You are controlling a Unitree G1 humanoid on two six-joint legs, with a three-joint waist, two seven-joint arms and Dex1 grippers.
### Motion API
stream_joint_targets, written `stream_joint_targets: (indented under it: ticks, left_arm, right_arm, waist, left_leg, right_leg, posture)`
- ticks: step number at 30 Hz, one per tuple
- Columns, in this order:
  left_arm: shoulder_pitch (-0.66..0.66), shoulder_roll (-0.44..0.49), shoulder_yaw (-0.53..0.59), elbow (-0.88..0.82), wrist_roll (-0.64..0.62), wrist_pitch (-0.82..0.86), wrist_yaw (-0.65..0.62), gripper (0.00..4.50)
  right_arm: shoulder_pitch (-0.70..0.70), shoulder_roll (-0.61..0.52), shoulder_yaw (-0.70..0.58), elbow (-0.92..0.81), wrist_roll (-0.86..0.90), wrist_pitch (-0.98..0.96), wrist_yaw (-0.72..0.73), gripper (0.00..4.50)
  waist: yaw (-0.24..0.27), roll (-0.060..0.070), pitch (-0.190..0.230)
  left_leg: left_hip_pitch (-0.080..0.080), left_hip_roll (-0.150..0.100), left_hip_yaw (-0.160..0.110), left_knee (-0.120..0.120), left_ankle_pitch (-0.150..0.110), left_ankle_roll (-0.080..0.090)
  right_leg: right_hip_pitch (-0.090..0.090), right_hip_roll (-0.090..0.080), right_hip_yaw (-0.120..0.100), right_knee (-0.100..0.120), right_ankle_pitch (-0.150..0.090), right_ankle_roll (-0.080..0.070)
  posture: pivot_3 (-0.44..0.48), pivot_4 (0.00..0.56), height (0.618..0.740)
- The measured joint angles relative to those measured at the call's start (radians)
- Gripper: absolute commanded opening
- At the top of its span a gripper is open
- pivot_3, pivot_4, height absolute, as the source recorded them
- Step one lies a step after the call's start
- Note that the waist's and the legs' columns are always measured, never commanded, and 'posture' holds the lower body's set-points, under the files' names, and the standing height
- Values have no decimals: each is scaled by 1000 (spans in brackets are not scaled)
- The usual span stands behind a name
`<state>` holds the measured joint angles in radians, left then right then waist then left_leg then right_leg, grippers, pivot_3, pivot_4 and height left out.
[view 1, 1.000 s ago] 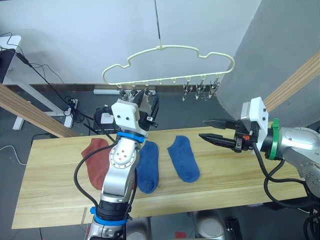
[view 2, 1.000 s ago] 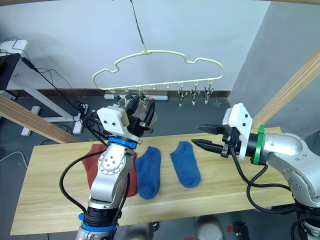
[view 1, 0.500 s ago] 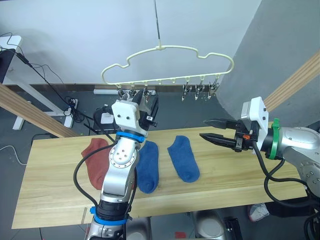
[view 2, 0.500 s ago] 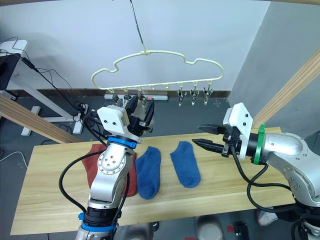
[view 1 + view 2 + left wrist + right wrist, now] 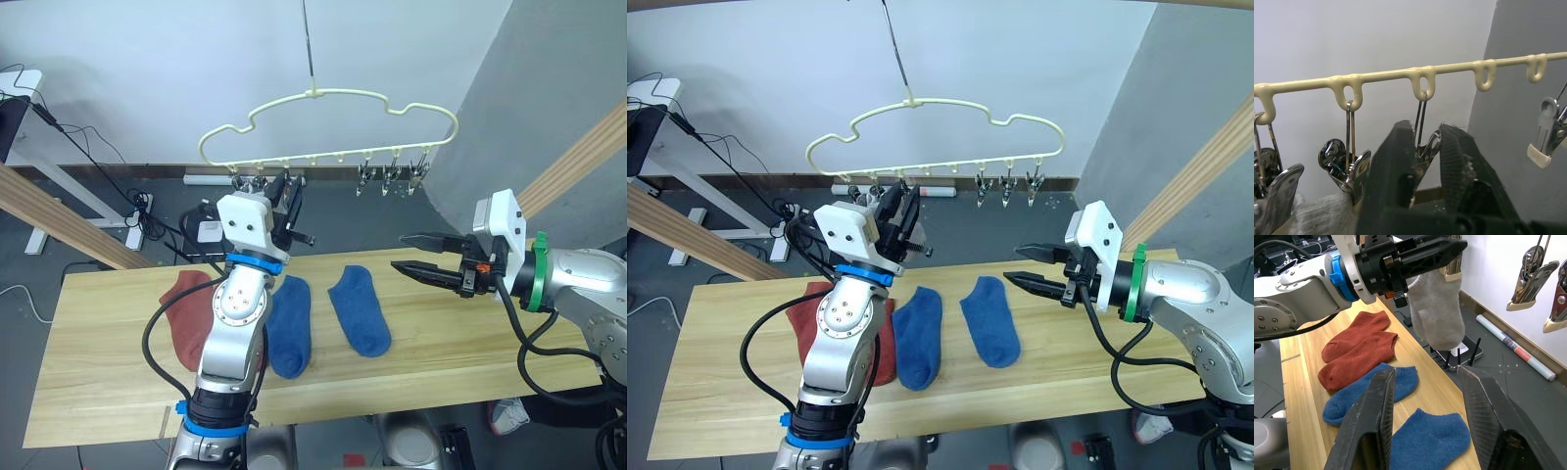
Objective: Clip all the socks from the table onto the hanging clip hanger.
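The cream clip hanger (image 5: pixel 333 95) hangs above the table (image 5: pixel 470 343). My left gripper (image 5: pixel 290 192) is raised to its left clips. In the left wrist view its fingers (image 5: pixel 1396 161) are shut around a metal clip (image 5: pixel 1422 147). A light grey sock (image 5: pixel 1437 313) hangs just under those fingertips; which clip holds it I cannot tell. Two blue socks (image 5: pixel 289 323) (image 5: pixel 359 308) lie flat mid-table. Two rust-red socks (image 5: pixel 1356 330) (image 5: pixel 1359 360) lie left of them, partly behind my left arm. My right gripper (image 5: pixel 397 252) hovers open over the table's right part, empty.
Three bare clips (image 5: pixel 389 181) hang on the hanger's right side. Slanted wooden poles (image 5: pixel 49 215) (image 5: pixel 578 162) flank the table. A router with cables (image 5: pixel 137 211) and a rolled tube (image 5: pixel 1515 350) lie on the floor behind.
My left gripper has tipped upward, closer under the hanger's left clips, and the hanger has swayed a little. The right arm has not moved.
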<state>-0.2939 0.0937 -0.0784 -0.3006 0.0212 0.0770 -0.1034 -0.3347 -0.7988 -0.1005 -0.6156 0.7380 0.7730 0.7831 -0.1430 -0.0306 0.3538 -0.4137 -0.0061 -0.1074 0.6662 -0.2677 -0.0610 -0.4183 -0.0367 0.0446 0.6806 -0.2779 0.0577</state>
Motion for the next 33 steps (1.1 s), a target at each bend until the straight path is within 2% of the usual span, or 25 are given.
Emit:
stream_joint_targets:
  ticks: [2, 10, 14, 17, 19, 21, 25, 33]
  left_arm:
    - [0, 1, 0, 0, 0, -2, -1, 7]
    - [2, 18, 7, -2, -12, -3, -29, 7]
    - [5, 58, 27, -20, -75, 19, -91, 0]
    - [3, 81, 46, -38, -120, 50, -132, 0]
    - [-3, 99, 49, -48, -143, 72, -156, 0]
    - [-12, 125, 60, -54, -181, 104, -193, 0]
    - [-21, 160, 69, -74, -227, 145, -241, 0]
    - [-35, 180, 76, -82, -244, 180, -258, 0]
  right_arm:
    - [0, 0, 0, 0, 0, 0, 0, 2089]
    - [32, -9, 9, -11, -23, -2, -17, 2089]
    - [165, -6, 139, -16, -183, -14, -107, 2891]
    - [202, 45, 245, -15, -289, -51, -165, 3948]
    - [188, 121, 294, 11, -366, -71, -235, 4480]
    - [167, 234, 385, 88, -469, -95, -328, 4480]
    - [164, 373, 524, 245, -622, -157, -437, 4480]
    - [132, 623, 515, 541, -766, -249, -631, 4480]
  waist:
    - [0, 0, 0]
    - [1, 0, 0]
    - [3, -1, -1]
    - [-1, -1, -1]
    - [-1, -1, -1]
    - [-1, -1, -1]
    - [2, -1, -1]
    - [5, -2, -1]
  left_leg:
    - [0, 0, 0, 0, 0, 0]
    - [0, 0, 0, 0, 0, 0]
    - [0, 0, 0, 0, 0, 0]
    - [0, 1, 1, 1, 0, 0]
    - [0, 0, 0, 1, 1, 0]
    - [1, 1, -1, 1, 2, 0]
    - [1, 1, 0, 0, 3, -1]
    - [1, 2, 0, -1, 2, -1]
  right_leg:
    - [0, 0, 0, 0, 0, 0]
    - [0, 0, 0, 0, 0, 0]
    - [-1, 0, 0, 1, 0, 0]
    - [-1, 0, 1, 1, 1, 0]
    - [-1, 1, 0, 1, 2, -1]
    - [-1, 3, 0, 2, 3, -2]
    - [-1, 3, 0, 2, 3, -2]
    - [-2, 1, 0, 1, 4, -2]
  posture:
    - [-325, 336, 740]
    - [-306, 338, 740]
    - [-294, 342, 740]
    - [-272, 349, 740]
    - [-262, 352, 740]
    - [-254, 353, 740]
    - [-229, 353, 740]
    - [-204, 354, 740]
